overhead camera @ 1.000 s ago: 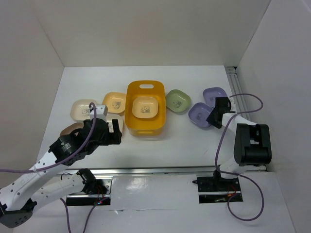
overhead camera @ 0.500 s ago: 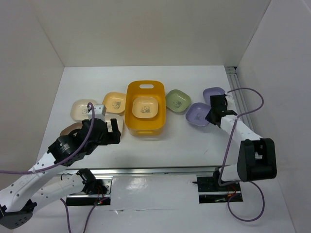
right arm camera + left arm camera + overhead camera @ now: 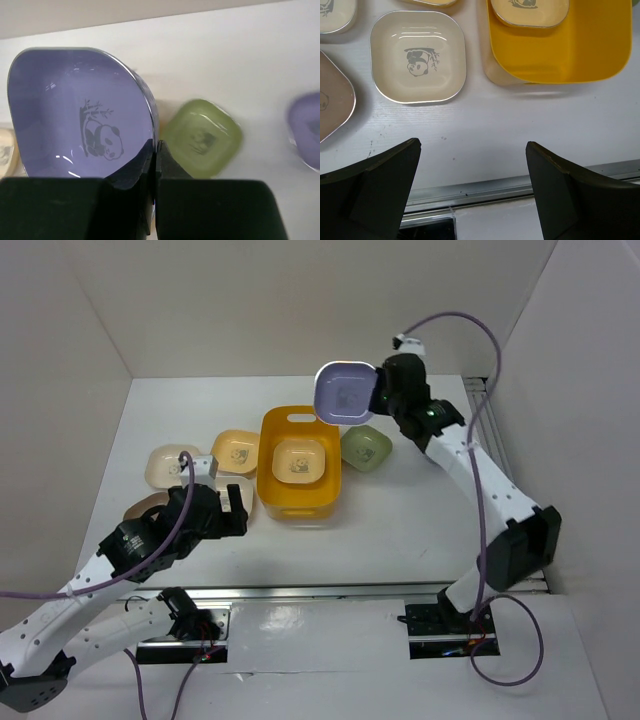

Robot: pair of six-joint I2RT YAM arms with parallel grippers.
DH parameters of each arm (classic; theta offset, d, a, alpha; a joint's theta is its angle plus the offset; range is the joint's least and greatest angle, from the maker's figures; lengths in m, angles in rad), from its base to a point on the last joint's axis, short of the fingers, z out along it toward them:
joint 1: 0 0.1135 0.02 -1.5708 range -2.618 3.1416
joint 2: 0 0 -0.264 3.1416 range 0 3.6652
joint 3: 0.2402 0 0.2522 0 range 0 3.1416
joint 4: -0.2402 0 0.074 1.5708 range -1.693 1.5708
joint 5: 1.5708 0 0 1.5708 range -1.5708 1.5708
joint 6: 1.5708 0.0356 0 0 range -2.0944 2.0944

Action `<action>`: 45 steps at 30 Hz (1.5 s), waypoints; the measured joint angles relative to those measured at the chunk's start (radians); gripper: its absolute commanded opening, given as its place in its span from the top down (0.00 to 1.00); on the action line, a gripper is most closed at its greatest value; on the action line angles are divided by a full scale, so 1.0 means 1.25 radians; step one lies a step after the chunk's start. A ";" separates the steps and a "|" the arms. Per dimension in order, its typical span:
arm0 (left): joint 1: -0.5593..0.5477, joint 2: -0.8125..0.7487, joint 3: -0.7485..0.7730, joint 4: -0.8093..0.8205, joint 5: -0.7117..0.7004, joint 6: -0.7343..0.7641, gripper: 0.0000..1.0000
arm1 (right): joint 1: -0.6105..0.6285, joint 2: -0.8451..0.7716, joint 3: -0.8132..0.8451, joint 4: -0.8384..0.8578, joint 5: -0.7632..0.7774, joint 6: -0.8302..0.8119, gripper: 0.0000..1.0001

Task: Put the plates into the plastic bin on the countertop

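The lavender plate point(image 3: 345, 393), lifted off the countertop point(image 3: 400, 530) right of the plastic bin point(image 3: 295, 502), is being carried above the bin's far right corner, clamped at its rim by the right gripper point(image 3: 155, 150). The left gripper point(image 3: 472, 145) is being held wide and empty at the bin's near left.

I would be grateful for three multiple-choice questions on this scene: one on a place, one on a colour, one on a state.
1. Where is the green plate? A in the plastic bin; B on the countertop beside the bin; C in the left gripper.
2. What colour is the held plate in the right gripper? A lavender; B tan; C green.
3. How is the left gripper? A open, empty; B shut on the green plate; C shut on the bin's rim.
Key: 1 B, it lies on white surface right of the bin; 2 A, the pinched rim is lavender; 3 A, its fingers stand wide apart.
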 measured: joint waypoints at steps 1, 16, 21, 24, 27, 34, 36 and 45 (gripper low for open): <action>0.002 0.000 0.000 0.000 0.000 0.000 0.00 | 0.013 0.046 0.048 -0.002 -0.020 -0.018 1.00; 0.013 0.002 0.000 0.000 -0.002 0.000 0.00 | 0.110 0.413 0.199 -0.035 -0.081 -0.006 1.00; 0.013 0.010 0.000 0.000 -0.002 0.000 0.00 | 0.135 0.414 0.199 -0.024 -0.061 0.026 1.00; 0.013 0.009 0.000 0.000 -0.002 0.000 0.00 | 0.147 0.420 0.199 -0.024 -0.045 0.042 1.00; 0.013 0.009 0.000 0.000 -0.002 0.000 0.00 | 0.156 0.439 0.199 -0.027 -0.030 0.051 1.00; 0.013 0.008 0.000 0.000 -0.001 0.000 0.00 | 0.165 0.479 0.199 -0.043 -0.006 0.057 0.92; 0.013 0.008 0.000 0.000 -0.001 0.000 0.00 | 0.169 0.481 0.199 -0.043 -0.003 0.061 0.80; 0.013 0.008 0.000 -0.009 -0.009 -0.011 0.00 | 0.203 0.481 0.229 -0.044 -0.013 0.053 0.22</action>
